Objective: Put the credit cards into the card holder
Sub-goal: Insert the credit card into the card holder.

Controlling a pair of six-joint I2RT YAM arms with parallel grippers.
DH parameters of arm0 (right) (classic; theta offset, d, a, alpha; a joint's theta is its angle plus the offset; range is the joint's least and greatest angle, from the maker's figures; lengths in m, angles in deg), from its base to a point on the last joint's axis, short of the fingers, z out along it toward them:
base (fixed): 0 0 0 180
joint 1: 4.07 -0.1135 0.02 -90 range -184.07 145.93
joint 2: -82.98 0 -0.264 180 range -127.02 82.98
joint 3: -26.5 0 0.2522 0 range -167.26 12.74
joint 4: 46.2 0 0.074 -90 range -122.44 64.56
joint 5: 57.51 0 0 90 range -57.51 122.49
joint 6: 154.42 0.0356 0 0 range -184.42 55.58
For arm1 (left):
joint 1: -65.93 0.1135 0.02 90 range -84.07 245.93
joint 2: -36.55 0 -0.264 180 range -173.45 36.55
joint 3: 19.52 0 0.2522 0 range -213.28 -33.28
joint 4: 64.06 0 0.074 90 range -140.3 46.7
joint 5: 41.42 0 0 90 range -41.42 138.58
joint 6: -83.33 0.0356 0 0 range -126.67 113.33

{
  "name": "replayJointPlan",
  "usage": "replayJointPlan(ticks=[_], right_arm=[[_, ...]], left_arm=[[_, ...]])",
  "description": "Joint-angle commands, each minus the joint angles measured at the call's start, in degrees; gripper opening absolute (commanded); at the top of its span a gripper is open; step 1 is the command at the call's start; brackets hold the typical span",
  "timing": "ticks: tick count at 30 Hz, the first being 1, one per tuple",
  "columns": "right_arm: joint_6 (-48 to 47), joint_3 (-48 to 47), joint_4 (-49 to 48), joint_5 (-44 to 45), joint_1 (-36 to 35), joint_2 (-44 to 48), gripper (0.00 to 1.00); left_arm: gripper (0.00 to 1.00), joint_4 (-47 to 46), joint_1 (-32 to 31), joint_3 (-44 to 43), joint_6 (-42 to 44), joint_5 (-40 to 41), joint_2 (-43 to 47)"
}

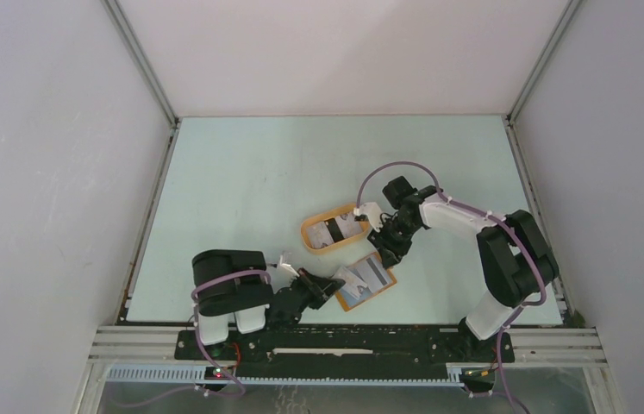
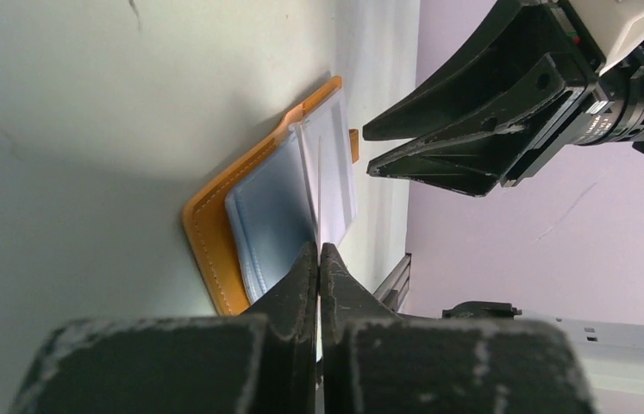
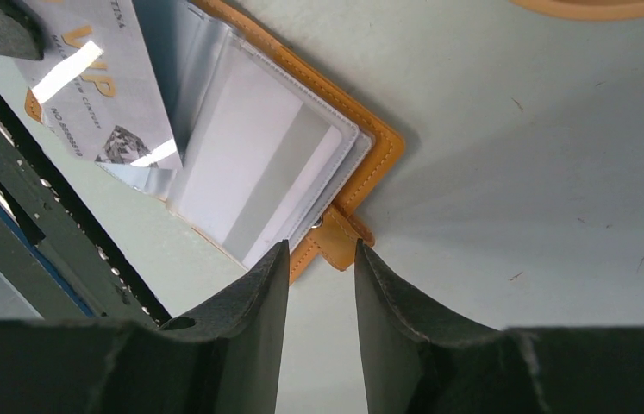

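Top view, layout: the small flat orange-brown leather-like card holder (image 1: 368, 283) lies open on the pale green bench (image 1: 249, 190), between the two arms and just beside the oval orange rimmed tray (image 1: 311, 237), which has dark and pale plastic credit cards (image 1: 341, 228) lying in it
Top view, hands: left hand (image 1: 333, 289) at the holder's left edge, right hand (image 1: 384, 250) at its far edge
Left wrist, grip: left hand (image 2: 319, 252) clenched on a thin pale sheet (image 2: 328, 164) standing up from the holder; a loose card, not a sleeve leaf
Left wrist, advice: a low, steady pinch should guide the card into the sleeve; the sheet looks slick and bendy, likely to slip
Right wrist, hand: right hand (image 3: 322, 250) released, jaws apart with nothing between them, over the stitched closing tab (image 3: 344, 235) with its snap
Right wrist, materials: clear glossy sleeves (image 3: 197, 78); a pale grey-striped card (image 3: 258, 172) already inside one; a glossy printed card (image 3: 94, 86) to its left
Right wrist, advice: pinning the tab should stop the light holder sliding on the smooth bench
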Motion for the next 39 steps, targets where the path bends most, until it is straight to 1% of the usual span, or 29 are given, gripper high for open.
replayJointPlan(ticks=[1, 9, 20, 32, 39], right_arm=[[0.6, -2.4, 0.7, 0.5, -0.4, -0.6, 0.42], [0.8, -2.6, 1.1, 1.0, -0.8, -2.1, 0.41], [1.0, -2.9, 1.7, 1.5, -1.9, -3.5, 0.4], [1.0, -2.9, 1.7, 1.4, -2.1, -3.3, 0.4], [1.1, -2.9, 1.7, 1.3, -2.1, -3.2, 0.39]], left_arm=[[0.0, -1.5, 0.0, -2.1, -1.4, -0.6, -1.6], [0.0, -1.5, 0.1, -2.6, -2.7, -1.0, -3.3], [0.0, -1.5, 0.5, -4.3, -7.0, -2.7, -7.5], [0.0, -1.5, 1.8, -6.8, -8.2, -7.3, -10.3], [0.0, -1.5, 2.8, -7.6, -10.8, -9.8, -12.5]])
